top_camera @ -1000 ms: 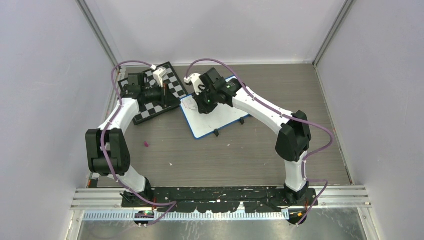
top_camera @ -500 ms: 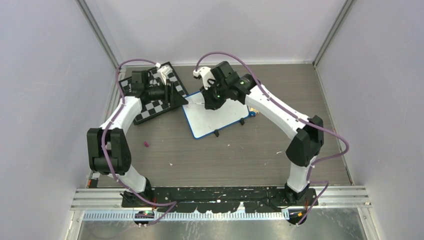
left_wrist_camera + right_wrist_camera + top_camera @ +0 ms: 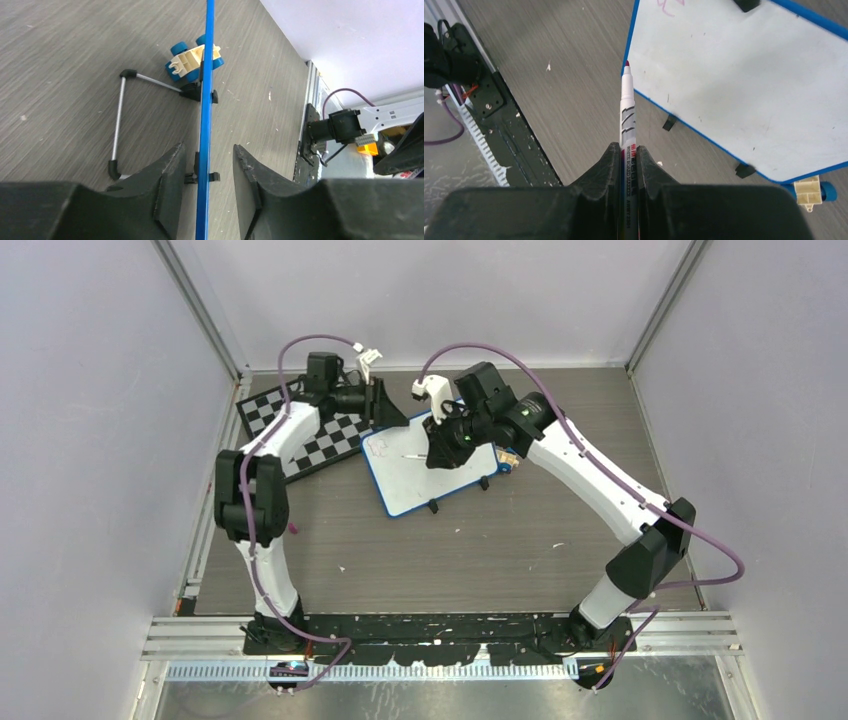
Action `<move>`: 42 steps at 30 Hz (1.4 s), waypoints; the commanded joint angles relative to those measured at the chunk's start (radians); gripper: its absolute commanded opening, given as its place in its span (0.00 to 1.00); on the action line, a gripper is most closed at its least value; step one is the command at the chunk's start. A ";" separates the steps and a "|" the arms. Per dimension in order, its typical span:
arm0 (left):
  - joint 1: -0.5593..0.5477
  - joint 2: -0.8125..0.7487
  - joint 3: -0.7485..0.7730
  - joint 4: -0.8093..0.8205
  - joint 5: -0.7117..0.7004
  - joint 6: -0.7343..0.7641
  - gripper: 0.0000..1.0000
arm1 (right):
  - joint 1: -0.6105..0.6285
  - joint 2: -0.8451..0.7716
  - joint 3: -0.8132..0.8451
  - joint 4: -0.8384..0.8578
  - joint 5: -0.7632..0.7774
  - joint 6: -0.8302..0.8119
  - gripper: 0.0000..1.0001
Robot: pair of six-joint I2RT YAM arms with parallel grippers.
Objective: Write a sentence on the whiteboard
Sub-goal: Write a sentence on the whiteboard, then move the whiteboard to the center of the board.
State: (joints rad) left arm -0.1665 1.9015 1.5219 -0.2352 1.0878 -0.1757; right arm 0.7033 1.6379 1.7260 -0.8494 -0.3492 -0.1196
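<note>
The whiteboard [image 3: 425,480], white with a blue frame, lies tilted on the table behind the middle. A short pink scribble [image 3: 668,5] sits by one corner. My left gripper [image 3: 386,408] is at the board's far left edge. In the left wrist view its jaws [image 3: 206,152] stand open on either side of the blue frame [image 3: 206,75], with a gap on each side. My right gripper [image 3: 628,149] is shut on a white marker [image 3: 627,107]. Its red tip [image 3: 626,63] points at the board's edge; whether it touches does not show. From above, this gripper [image 3: 441,448] hangs over the board.
A black-and-white chessboard [image 3: 300,435] lies left of the whiteboard, under the left arm. A small toy with blue wheels [image 3: 506,462] rests by the board's right corner. A wire stand leg [image 3: 118,125] sticks out beside the frame. Small crumbs and a purple bit [image 3: 293,529] dot the floor.
The left arm swung from the chessboard over to the whiteboard's far left edge and its jaws opened. The right arm moved right along the board, still holding the marker.
</note>
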 commanded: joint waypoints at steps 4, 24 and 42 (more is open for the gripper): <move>-0.081 0.100 0.107 0.018 0.090 -0.037 0.24 | -0.002 -0.127 -0.076 -0.034 -0.028 -0.011 0.00; -0.222 0.134 0.185 -0.328 -0.024 0.213 0.29 | -0.013 -0.177 -0.148 -0.027 -0.026 0.001 0.00; 0.032 -0.258 -0.175 -0.240 -0.065 0.134 0.58 | -0.012 -0.103 -0.213 0.232 0.141 0.064 0.00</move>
State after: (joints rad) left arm -0.1329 1.6810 1.4643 -0.5140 1.0092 -0.0452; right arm 0.6914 1.4952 1.4914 -0.7357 -0.2432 -0.0914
